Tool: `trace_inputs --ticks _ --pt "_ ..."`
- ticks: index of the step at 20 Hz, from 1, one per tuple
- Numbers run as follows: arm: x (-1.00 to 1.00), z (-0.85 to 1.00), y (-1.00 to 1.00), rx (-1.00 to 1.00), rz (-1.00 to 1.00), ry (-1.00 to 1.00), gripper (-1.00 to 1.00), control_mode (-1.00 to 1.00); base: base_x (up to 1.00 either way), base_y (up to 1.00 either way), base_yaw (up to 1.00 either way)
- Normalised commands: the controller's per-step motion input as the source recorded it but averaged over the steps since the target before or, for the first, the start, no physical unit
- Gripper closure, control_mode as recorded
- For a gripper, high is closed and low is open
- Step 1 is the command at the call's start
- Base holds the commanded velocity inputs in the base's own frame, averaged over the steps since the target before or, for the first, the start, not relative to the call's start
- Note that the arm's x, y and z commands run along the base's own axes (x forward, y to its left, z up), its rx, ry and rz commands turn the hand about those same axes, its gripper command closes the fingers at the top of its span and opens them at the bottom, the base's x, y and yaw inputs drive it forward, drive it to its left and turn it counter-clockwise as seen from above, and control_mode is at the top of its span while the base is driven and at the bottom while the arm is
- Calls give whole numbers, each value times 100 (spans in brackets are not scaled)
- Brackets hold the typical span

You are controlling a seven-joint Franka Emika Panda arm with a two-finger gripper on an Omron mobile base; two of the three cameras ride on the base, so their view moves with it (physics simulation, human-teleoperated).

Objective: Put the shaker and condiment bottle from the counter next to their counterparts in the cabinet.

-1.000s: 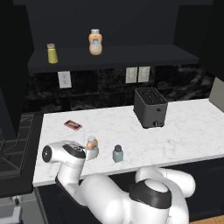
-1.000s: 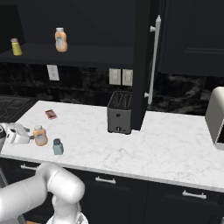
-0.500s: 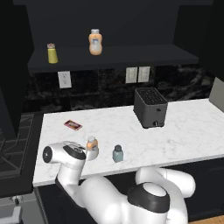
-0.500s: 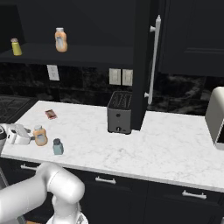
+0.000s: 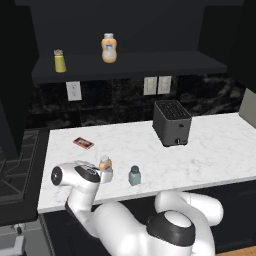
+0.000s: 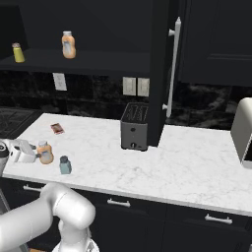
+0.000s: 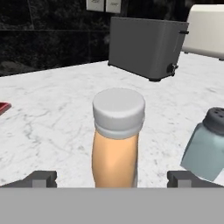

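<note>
The condiment bottle [image 5: 104, 165] [image 6: 45, 152], orange with a pale cap, stands upright near the front left of the counter [image 5: 210, 145]. In the hand view the condiment bottle [image 7: 117, 140] rises close between my two fingertips [image 7: 41, 178], with a gap on each side. My gripper [image 5: 102, 174] [image 6: 34, 153] [image 7: 113, 178] is open, low at the bottle's left. The blue-grey shaker [image 5: 134, 176] [image 6: 65, 165] [image 7: 206, 144] stands just right of the bottle. On the cabinet shelf [image 5: 150, 62] sit a yellow shaker [image 5: 60, 61] [image 6: 18, 52] and an orange bottle [image 5: 109, 48] [image 6: 68, 45].
A dark toaster [image 5: 171, 122] [image 6: 135, 126] [image 7: 146, 46] stands mid-counter. A small red packet [image 5: 83, 143] [image 6: 57, 128] lies behind the bottle. A white appliance [image 6: 243, 133] is at the far right, a stove [image 5: 15, 165] at the left, and an open cabinet door [image 6: 172, 69] hangs above the toaster.
</note>
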Motion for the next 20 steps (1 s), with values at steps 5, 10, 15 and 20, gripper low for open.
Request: trace_inputs --ticks 5,10,15,20 --pt "6 -3 -5 0 0 0 -100 -100 0 0 0" --pt "8 -5 -2 0 0 0 -100 -100 0 0 0" --pt "5 -8 0 0 0 0 -100 -100 0 0 0" --pt "7 -2 -1 0 0 0 -100 -100 0 0 0"
